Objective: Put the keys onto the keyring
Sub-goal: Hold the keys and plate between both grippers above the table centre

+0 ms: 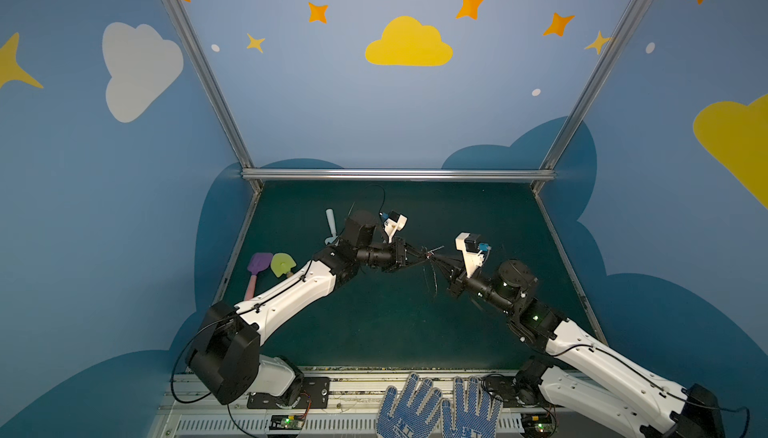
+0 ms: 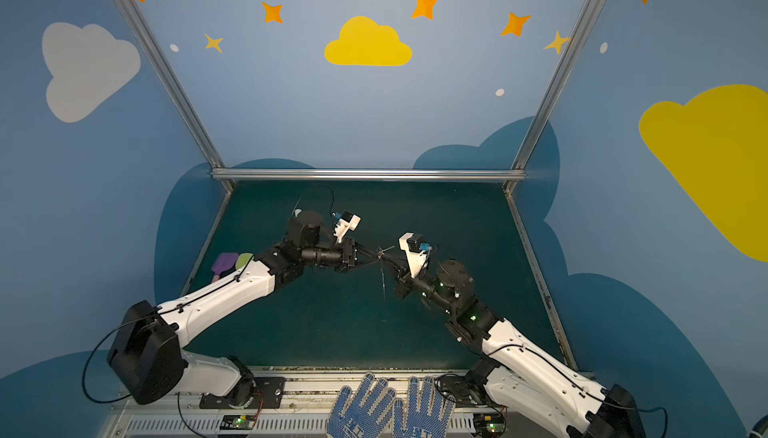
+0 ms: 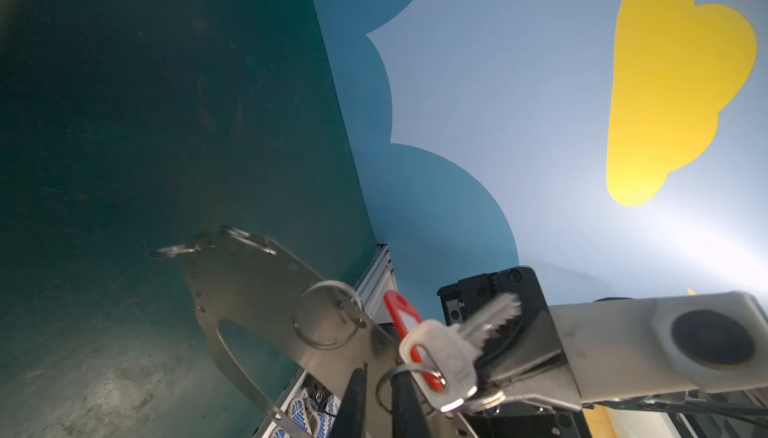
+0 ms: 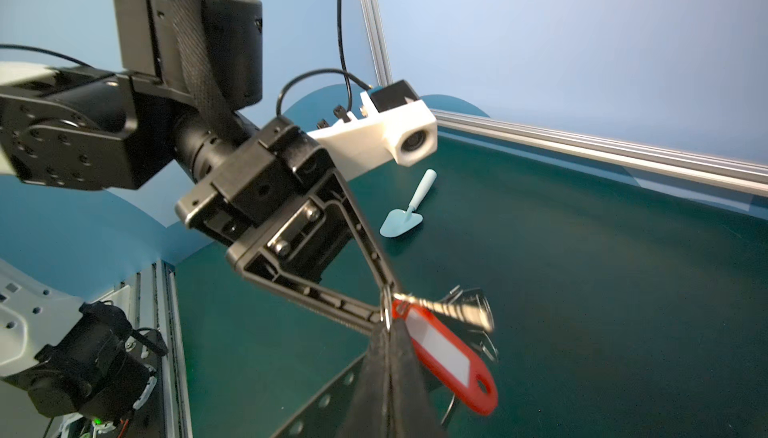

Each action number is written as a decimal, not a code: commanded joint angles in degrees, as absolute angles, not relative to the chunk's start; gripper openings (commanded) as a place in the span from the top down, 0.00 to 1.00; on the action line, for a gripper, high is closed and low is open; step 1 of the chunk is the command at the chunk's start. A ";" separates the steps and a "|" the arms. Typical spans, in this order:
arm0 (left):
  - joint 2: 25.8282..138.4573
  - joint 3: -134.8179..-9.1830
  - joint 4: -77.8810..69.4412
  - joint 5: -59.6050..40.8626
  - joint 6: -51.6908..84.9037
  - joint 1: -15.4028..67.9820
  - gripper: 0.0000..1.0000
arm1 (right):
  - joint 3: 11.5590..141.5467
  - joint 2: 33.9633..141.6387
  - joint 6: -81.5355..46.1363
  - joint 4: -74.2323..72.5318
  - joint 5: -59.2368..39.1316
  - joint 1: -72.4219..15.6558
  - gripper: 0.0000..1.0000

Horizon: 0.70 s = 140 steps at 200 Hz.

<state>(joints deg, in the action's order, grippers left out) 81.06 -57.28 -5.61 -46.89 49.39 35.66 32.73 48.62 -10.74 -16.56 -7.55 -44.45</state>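
Note:
Both arms meet in mid-air over the mat. The keyring (image 3: 249, 290), a flat grey plate with a large hole and wire rings, hangs between them, edge-on in both top views (image 1: 430, 278) (image 2: 382, 278). A silver key (image 3: 440, 353) with a red tag (image 3: 401, 311) dangles from a wire ring at the plate's rim, blurred in the right wrist view (image 4: 453, 309). My right gripper (image 4: 388, 324) is shut on the keyring beside that ring. My left gripper (image 3: 380, 373) stands slightly open, fingers apart, with the wire ring looped round one finger.
Toy shovels lie on the green mat: purple (image 1: 259, 265) and yellow-green (image 1: 282, 265) at the left, pale blue (image 4: 409, 216) behind the left arm. Blue dotted gloves (image 1: 436, 407) rest on the front rail. Aluminium rails (image 1: 395, 174) border the mat.

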 commanded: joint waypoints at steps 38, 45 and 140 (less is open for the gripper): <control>76.46 -54.87 -3.24 -44.64 49.19 34.17 0.78 | 34.13 47.20 -12.01 -22.20 -8.23 -43.55 1.00; 75.23 -54.68 -2.34 -43.75 48.69 33.54 0.77 | 34.19 47.19 -12.00 -21.89 -8.67 -43.34 1.00; 71.51 -63.94 9.03 -45.43 35.51 31.62 0.62 | 35.57 49.86 -16.35 -21.39 -19.57 -40.22 1.00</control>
<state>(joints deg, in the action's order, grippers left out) 70.52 -61.08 6.50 -42.83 40.95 31.29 32.91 49.15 -14.13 -18.26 -14.37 -40.99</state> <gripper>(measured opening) 0.362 0.052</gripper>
